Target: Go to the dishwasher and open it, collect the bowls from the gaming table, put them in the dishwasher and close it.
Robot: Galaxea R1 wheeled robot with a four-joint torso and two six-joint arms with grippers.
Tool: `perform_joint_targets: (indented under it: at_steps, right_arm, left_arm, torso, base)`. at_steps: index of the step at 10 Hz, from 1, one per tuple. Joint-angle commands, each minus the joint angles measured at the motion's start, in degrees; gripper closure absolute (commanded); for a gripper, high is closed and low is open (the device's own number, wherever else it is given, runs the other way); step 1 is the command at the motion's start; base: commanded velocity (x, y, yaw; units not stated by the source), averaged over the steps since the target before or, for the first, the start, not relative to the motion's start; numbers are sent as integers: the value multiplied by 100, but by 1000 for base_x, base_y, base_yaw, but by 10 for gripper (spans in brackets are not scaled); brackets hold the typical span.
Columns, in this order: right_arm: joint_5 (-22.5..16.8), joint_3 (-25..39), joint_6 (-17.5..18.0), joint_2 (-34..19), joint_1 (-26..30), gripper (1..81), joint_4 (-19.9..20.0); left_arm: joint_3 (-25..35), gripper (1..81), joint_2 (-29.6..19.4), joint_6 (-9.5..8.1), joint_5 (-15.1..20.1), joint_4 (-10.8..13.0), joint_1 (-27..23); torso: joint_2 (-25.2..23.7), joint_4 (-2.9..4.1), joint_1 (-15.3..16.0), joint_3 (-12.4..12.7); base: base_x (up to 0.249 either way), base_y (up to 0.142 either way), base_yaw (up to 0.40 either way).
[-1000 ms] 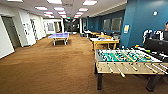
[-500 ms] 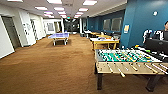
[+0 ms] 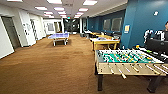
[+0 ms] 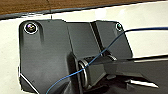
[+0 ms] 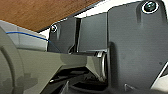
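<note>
Head view: gaming table, yellow sides and legs with a pale top, stands well ahead of the robot and off to its right, so on the right arm's side and well out of reach of either arm. Long axis looks to run across the line of travel, one long yellow side facing this way; too far off to be sure. A small bluish patch sits on the top. Could be a bowl, cannot tell.

Foosball table, green field, stands between robot and gaming table, near on the right. Its length also lies across, rod handles pointing toward the robot. Judgement: the approach needs to pass left of it over open brown carpet, then bear right.

Blue ping-pong table far ahead and left. A person at the right edge, behind the foosball table.

Wrist views: dark robot plates, a blue cable, brown carpet beyond. Left gripper and right gripper: open or closed, cannot tell.
</note>
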Motion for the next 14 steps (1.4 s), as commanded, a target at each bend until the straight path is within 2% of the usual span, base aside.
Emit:
perform_joint_targets:
  at_steps: [1, 14]
  right_arm:
    - [-204, 57, -21, 29, 263, 10, -123]
    - [-177, 57, -30, 20, 219, 10, -131]
  left_arm:
    - [56, 10, -43, -20, 238, -37, -273]
    - [56, 10, -17, -20, 203, -73, -238]
  torso:
    - [0, 0, 0, 0]
    - [2, 0, 5, 0]
  base:
    - [114, 0, 0]
    - [146, 0, 0]
